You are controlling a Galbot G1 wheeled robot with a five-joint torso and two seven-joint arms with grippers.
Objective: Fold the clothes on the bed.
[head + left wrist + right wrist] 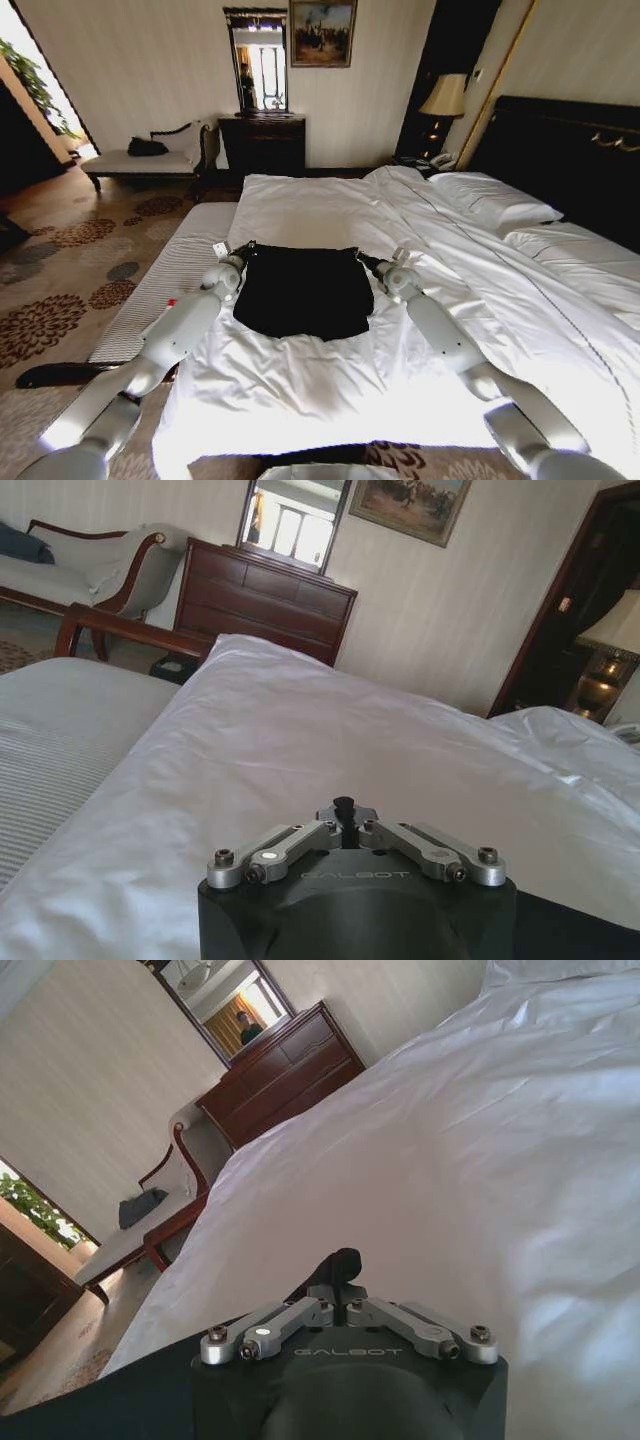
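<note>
One soft black short-sleeved T-shirt (pixel 303 291) is held up by its far edge in a compact squarish shape over the white sheets of the big dark-framed bed (pixel 330 215), near its foot. Each claw sits at a far corner: left claw (pixel 243 254) and right claw (pixel 366 262) both pinched closed on the T-shirt's edge.

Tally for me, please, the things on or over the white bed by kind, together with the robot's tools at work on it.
Black T-shirt: 1, held up over the bed by its far edge.
White pillows: 2, by the headboard.
Tools: 2, the left tool and the right tool, each at a far corner of the shirt.
Total: 5.
</note>
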